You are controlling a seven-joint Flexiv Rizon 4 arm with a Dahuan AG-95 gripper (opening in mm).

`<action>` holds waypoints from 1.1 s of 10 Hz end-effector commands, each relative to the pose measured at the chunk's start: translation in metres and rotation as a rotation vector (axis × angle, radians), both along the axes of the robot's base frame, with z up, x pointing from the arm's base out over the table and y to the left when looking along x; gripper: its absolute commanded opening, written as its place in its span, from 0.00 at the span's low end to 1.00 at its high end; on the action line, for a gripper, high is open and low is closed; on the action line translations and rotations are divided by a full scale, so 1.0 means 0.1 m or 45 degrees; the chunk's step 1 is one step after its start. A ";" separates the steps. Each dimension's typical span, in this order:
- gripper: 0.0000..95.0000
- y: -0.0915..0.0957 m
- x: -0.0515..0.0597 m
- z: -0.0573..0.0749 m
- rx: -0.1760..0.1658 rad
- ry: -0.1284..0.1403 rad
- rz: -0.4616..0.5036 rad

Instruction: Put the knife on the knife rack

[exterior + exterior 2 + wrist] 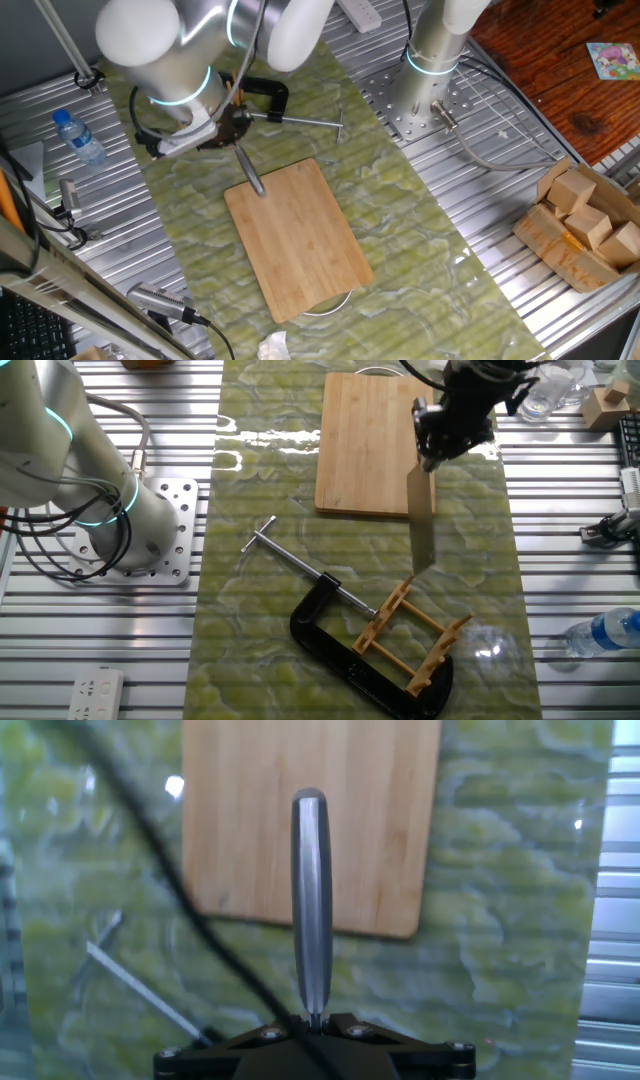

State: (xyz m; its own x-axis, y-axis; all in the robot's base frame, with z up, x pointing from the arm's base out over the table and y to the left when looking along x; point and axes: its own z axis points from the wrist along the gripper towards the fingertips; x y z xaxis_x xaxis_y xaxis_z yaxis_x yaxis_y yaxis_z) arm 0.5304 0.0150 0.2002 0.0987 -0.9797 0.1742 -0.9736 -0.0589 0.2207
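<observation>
The worktop (560,510) is ribbed aluminium with a green marbled mat (260,610) laid down its middle. On the mat, biggest first: a pale bamboo cutting board (365,445), then a black C-clamp with a long steel screw rod (330,635), and nested against the clamp's frame a small light-wood knife rack with upright dowel pegs (410,635).

The white arm reaches in from the far side, and its dark hand (445,430) is clamped on the knife (421,525) — a cleaver with a dark grey blade and a slim silver handle. It is off the worktop entirely, carried in the air. In the hand view the silver handle (311,900) juts straight out from between the fingers, over the board's near edge.

What matters for the coming move, I'd say, is how blade and rack line up. From the other fixed view the blade hangs with its flat side showing, its long axis pointing from the hand towards the rack, its lower end just short of the nearest pegs. The slots between pegs seem to run at a clear slant to that line — so it still has to turn to line up, with a short carry and a descent left. The clamp sits tight beside the rack and could be bumped.
</observation>
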 end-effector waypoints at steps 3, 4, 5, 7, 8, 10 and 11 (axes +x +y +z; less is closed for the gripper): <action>0.00 -0.14 0.03 0.04 -0.016 0.005 0.133; 0.00 -0.14 0.04 0.04 -0.014 0.001 0.097; 0.00 -0.14 0.04 0.04 -0.002 -0.010 0.042; 0.00 -0.14 0.04 0.04 0.033 -0.012 -0.082; 0.00 -0.14 0.04 0.04 0.046 -0.023 -0.158; 0.00 -0.14 0.04 0.04 0.049 -0.040 -0.228; 0.00 -0.14 0.04 0.04 0.047 -0.038 -0.217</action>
State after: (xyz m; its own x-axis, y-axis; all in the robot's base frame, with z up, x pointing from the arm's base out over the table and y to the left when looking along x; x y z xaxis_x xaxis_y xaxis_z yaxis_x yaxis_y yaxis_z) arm 0.5337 0.0008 0.2046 0.0222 -0.9868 0.1606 -0.9792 0.0110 0.2028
